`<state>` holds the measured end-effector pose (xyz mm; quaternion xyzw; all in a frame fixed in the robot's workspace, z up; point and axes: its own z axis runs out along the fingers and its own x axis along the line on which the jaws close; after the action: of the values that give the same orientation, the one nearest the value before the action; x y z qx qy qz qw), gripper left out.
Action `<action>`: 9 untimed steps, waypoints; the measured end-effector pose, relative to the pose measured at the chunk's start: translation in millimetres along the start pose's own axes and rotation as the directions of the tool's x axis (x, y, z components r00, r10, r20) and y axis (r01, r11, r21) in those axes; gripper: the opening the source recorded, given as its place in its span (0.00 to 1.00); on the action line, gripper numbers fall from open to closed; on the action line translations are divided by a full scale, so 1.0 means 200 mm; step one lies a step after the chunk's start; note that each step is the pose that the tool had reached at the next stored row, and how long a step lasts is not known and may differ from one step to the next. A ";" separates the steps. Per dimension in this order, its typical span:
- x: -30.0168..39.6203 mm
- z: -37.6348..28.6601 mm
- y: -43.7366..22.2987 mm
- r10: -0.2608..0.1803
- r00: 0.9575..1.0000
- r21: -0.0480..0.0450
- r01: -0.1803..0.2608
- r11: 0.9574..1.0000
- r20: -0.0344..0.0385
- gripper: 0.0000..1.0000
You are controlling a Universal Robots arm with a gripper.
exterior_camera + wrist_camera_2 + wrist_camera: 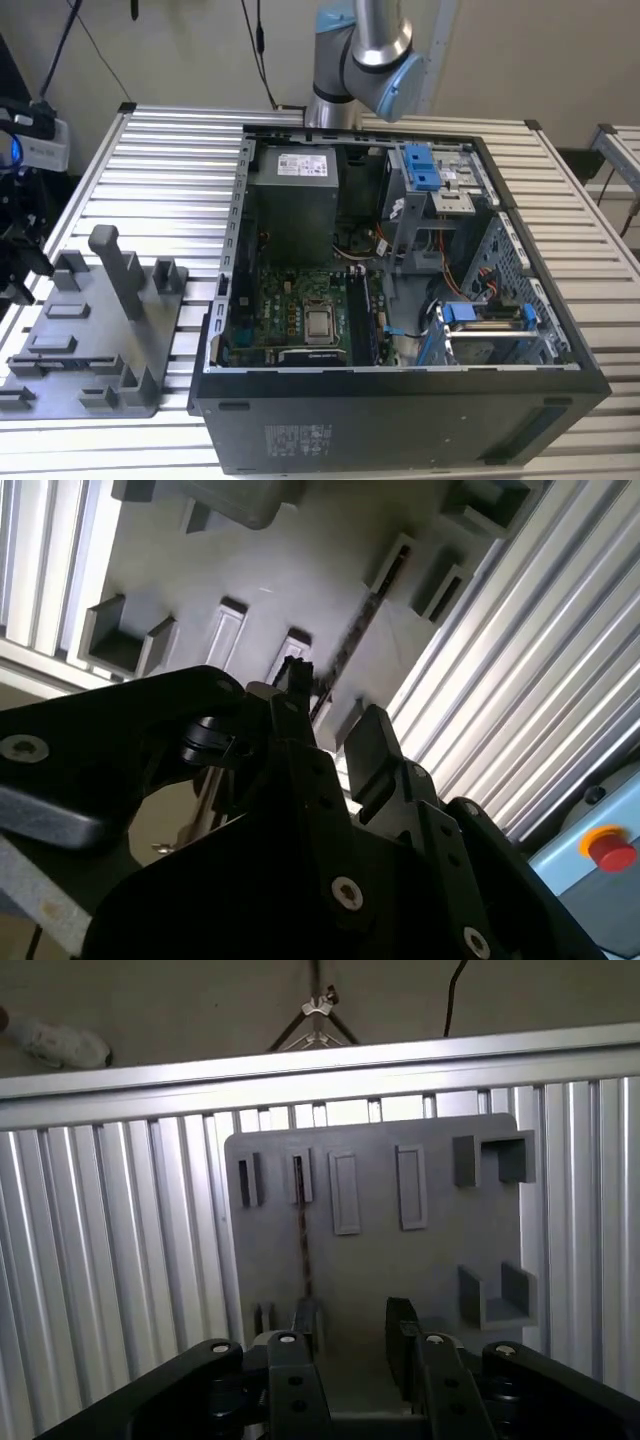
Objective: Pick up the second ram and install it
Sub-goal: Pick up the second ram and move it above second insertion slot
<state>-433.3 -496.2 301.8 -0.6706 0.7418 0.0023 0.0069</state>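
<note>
The gripper (350, 1332) hangs over one edge of the grey holder (430, 1260), its two fingers (298, 1332) spread wide with nothing between them. The second ram (303, 1245) stands on edge in the holder, a thin dark strip running from a slot toward one finger. The holder lies on the slatted table (100, 1290). In the exterior view an open computer case (400, 420) sits just beside the holder.

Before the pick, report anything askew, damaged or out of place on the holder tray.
Nothing stands out. The second ram stands on edge in its slot on the grey holder tray, and the open claw near it holds nothing.
</note>
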 end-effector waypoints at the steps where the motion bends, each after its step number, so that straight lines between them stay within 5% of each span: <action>1: 0.005 0.009 -0.002 -0.002 1.000 0.000 0.002 1.000 0.000 0.42; 9: 0.040 0.081 -0.012 -0.014 1.000 0.000 0.014 1.000 0.000 0.42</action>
<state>-431.5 -504.3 285.5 -0.6758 0.7370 0.0023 0.0068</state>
